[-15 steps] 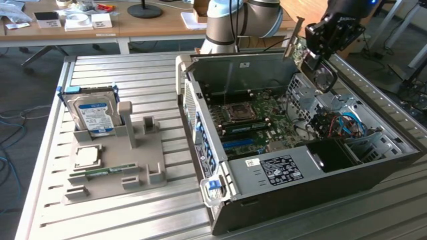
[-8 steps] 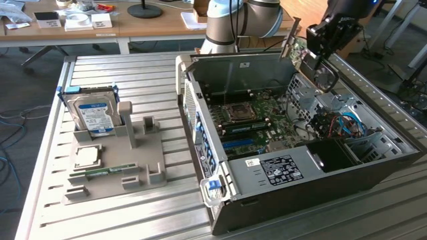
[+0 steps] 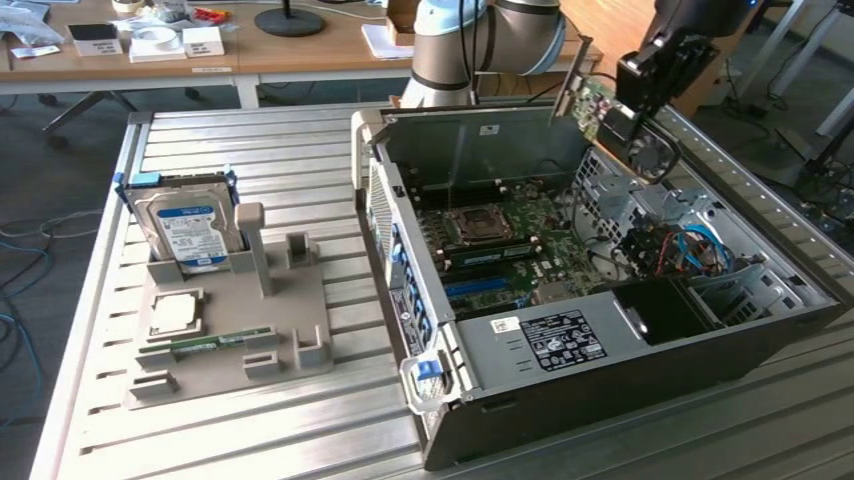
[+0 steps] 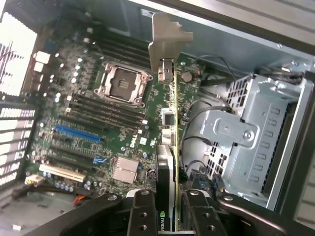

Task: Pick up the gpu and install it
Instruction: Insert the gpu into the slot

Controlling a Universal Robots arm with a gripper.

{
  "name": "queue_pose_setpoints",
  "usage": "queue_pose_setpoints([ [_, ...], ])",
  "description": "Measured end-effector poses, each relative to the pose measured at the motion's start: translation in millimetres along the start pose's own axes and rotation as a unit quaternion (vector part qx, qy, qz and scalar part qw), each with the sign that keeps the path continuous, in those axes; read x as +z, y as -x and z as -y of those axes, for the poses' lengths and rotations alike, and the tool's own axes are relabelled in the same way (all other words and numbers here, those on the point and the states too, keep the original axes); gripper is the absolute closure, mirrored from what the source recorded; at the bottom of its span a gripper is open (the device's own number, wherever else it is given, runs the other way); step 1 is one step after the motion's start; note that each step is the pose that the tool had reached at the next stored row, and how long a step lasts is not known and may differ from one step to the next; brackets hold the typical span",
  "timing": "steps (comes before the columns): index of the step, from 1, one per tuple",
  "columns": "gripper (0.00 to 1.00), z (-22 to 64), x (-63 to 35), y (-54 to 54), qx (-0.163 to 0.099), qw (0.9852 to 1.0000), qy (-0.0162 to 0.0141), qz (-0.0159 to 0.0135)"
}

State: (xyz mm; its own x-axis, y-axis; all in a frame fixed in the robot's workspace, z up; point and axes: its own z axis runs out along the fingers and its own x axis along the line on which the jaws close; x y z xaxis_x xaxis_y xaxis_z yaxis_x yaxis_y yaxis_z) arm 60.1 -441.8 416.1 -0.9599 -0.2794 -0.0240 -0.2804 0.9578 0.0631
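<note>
Clamped on the gpu (image 4: 167,162) with the gripper (image 4: 170,211). Held edge-on well above the motherboard (image 4: 98,128), long axis pointing away from the gripper, silver bracket (image 4: 167,37) at the far end.

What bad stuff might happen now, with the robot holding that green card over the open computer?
The tool pinches the gpu by one end above the motherboard; a slip might drop it onto the parts there. Black wires by the metal cage run close to the card and might snag it.
</note>
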Motion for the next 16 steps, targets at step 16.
queue_pose_setpoints([
  [16,0.73,0.0,0.0,0.0,-0.125,0.9922,0.0029,-0.0079],
])
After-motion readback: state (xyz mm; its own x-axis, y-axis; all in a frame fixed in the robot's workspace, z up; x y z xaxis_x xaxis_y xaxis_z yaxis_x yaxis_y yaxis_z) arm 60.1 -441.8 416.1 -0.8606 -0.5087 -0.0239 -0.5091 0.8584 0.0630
